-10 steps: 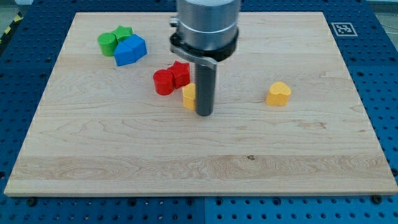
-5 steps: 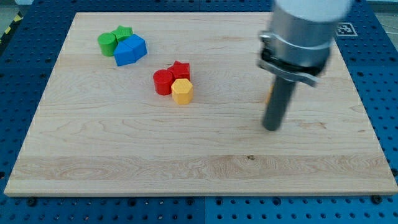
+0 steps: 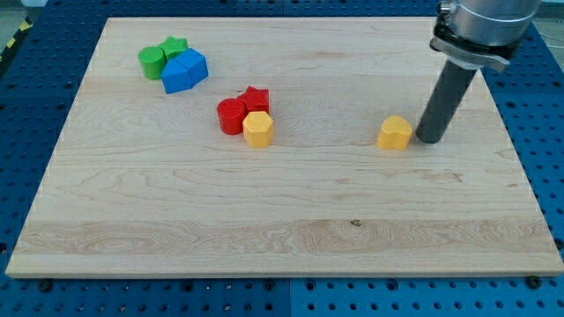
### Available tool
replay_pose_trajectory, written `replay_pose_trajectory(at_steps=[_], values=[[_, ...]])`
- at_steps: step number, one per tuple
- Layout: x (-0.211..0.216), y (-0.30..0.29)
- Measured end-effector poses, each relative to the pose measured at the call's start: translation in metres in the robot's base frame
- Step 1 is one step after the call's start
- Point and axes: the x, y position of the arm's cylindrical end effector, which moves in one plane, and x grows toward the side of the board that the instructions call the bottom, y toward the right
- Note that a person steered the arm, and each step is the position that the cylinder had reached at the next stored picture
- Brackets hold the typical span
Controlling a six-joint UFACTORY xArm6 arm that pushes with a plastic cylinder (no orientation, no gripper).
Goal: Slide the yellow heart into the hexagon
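Observation:
The yellow heart (image 3: 395, 133) lies right of the board's middle. My tip (image 3: 429, 139) stands just to the heart's right, close beside it; I cannot tell whether it touches. The yellow hexagon (image 3: 258, 129) sits left of centre, touching a red cylinder (image 3: 232, 115) and a red star (image 3: 256, 99) just above it. The heart and the hexagon are well apart, with bare wood between them.
A green cylinder (image 3: 152, 62), a green star (image 3: 174, 47) and a blue block (image 3: 184, 70) cluster at the view's top left. The wooden board (image 3: 282, 229) lies on a blue perforated table. A fiducial marker (image 3: 486, 40) sits at the board's top right corner.
My tip moved from beside the yellow hexagon across to the view's right, passing in front of the heart, and now stands on the heart's right side. The hexagon has moved a little left and back; the other blocks have not visibly moved.

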Motion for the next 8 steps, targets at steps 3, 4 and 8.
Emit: replay_pose_trajectory(at_steps=[3,4,8], values=[[0.001,-0.08],[0.011,-0.096],[0.023,-0.135]])
